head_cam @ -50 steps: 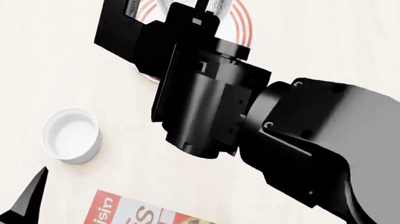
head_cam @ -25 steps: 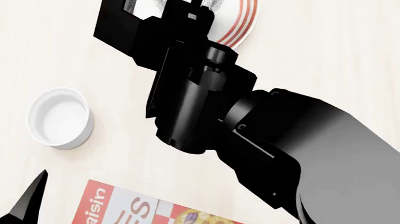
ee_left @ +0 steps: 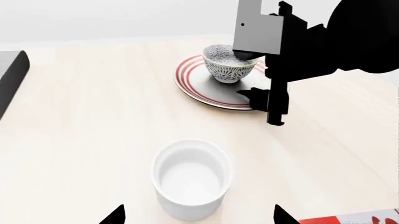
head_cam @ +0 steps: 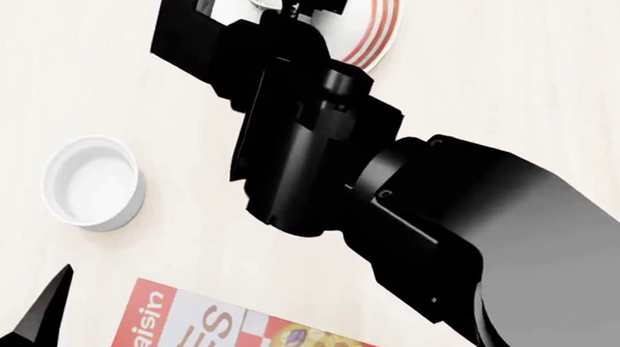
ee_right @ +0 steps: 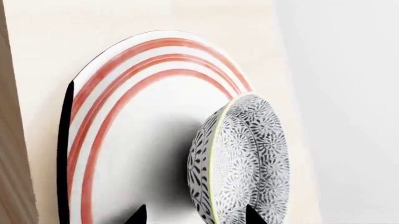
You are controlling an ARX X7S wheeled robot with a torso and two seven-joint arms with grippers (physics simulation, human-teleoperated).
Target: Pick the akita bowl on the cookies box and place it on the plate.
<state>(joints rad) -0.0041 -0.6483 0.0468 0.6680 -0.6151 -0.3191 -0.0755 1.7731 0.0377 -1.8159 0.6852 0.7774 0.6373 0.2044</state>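
Bowl (ee_left: pixel 228 65) sits upright on the plate (ee_left: pixel 193 86), inside the red rings, toward the far side of the plate as the left wrist view shows it. Right gripper (ee_left: pixel 265 77) hangs directly over and against the bowl's right side; one grey finger (ee_left: pixel 255 32) overlaps the rim. Cannot tell whether it clamps the bowl or has let go: the right wrist view shows the speckled wall between two dark fingertip points, but contact isn't readable.

Key relation: bowl is straight below the right gripper, so the coming move is likely a vertical lift-off. Any sideways drift would drag or tip the bowl.

Left gripper (ee_left: pixel 196 217) is well apart, short of the plain white cup (ee_left: pixel 192 177), only its two tips in view and spread wide, holding nothing. Right arm is clearly nearer.

Cookie box (head_cam: pixel 235 331) lies near the robot with nothing visible on its shown part. Placement looks essentially done; release and retreat remain, by my read.
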